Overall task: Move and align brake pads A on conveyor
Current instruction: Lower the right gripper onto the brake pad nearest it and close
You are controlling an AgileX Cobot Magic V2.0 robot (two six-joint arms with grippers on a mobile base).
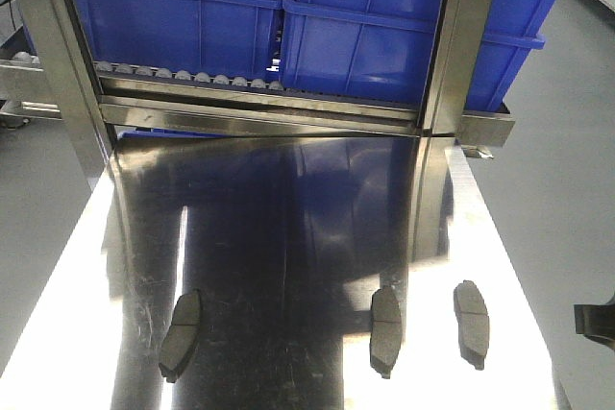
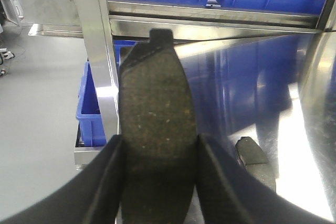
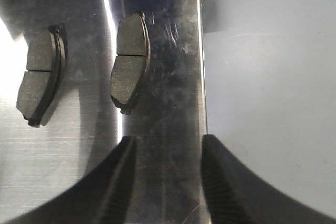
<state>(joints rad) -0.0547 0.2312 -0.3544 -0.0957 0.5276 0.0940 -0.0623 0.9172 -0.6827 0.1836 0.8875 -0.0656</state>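
Left claw (image 2: 157, 145) grasps one brake pad (image 2: 155, 98); right claw (image 3: 168, 142) spread, empty, over the bench (image 3: 178, 77) edge; other pads (image 1: 384, 330) rest on the bench.

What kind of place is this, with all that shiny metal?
Most likely a factory or workshop that handles car parts. Brake pads lie on a steel table, and big blue plastic bins sit on a roller rack behind it.

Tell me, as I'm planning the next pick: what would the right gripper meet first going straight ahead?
Likely the nearest brake pad on the steel table, slightly left of the right gripper's line; height unclear.
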